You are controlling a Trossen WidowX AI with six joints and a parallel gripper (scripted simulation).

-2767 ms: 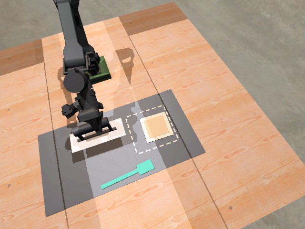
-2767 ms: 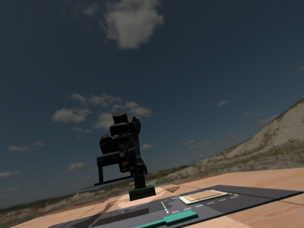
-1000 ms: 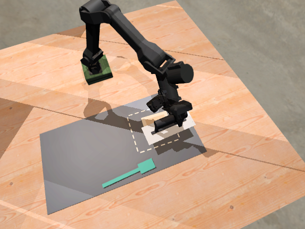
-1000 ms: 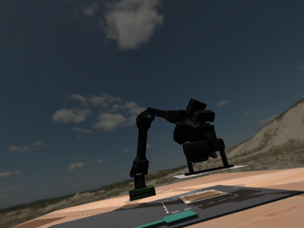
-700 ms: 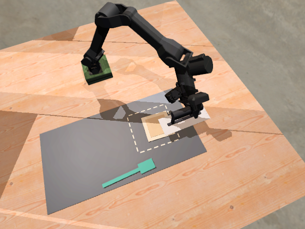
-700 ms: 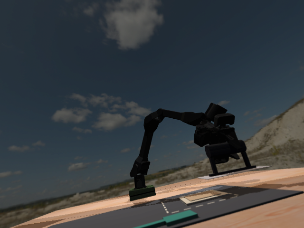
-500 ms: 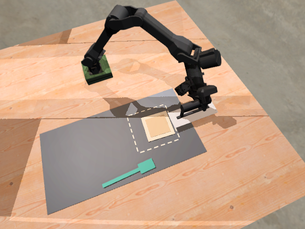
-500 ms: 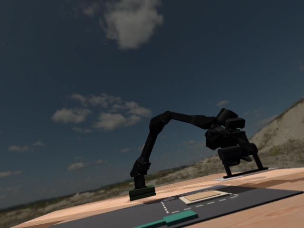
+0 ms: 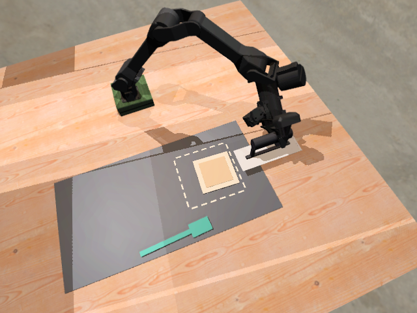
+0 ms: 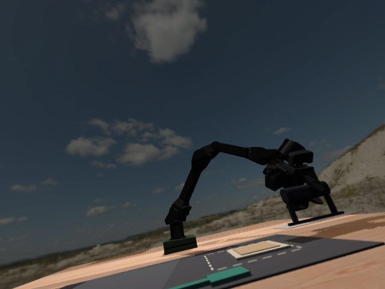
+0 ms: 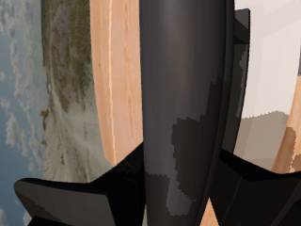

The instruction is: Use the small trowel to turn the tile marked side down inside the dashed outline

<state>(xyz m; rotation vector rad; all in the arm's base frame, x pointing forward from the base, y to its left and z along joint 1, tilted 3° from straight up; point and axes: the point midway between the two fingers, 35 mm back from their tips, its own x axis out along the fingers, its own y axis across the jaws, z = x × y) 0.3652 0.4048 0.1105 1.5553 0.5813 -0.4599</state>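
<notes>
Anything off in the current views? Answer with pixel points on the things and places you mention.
Nothing damaged or spilled. Slightly odd: the tile [image 9: 215, 172] [image 10: 258, 249] sits off-center in the dashed outline [image 9: 182, 185] [image 10: 208, 262], toward the side nearest the white plate's trowel [image 9: 244, 163] [image 10: 284, 227].

Wooden table [image 9: 336, 188] [image 10: 351, 273] [image 11: 118, 85] under a dark gray mat [image 9: 111, 215] [image 10: 149, 273].

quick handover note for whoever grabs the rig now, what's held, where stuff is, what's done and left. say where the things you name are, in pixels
Hand [image 9: 285, 135] [image 10: 310, 193] [image 11: 173, 143]: shut on the black handle of the white-bladed trowel [image 9: 247, 163] [image 10: 295, 194] [image 11: 268, 71], which seems off the table.
Tile [image 9: 215, 171] [image 10: 258, 249]: inside the dashed outline [image 9: 176, 156] [image 10: 266, 257], tan square up; whether that is the marked side I can't tell.
Teal tool [image 9: 200, 226] [image 10: 228, 276]: on the mat [image 9: 111, 218] [image 10: 149, 273].
Done: tile within outline; flip unconfirmed.
Left: confirm the face and which tool is meant, flip if needed, set the trowel down off the tile, release, move clear.
</notes>
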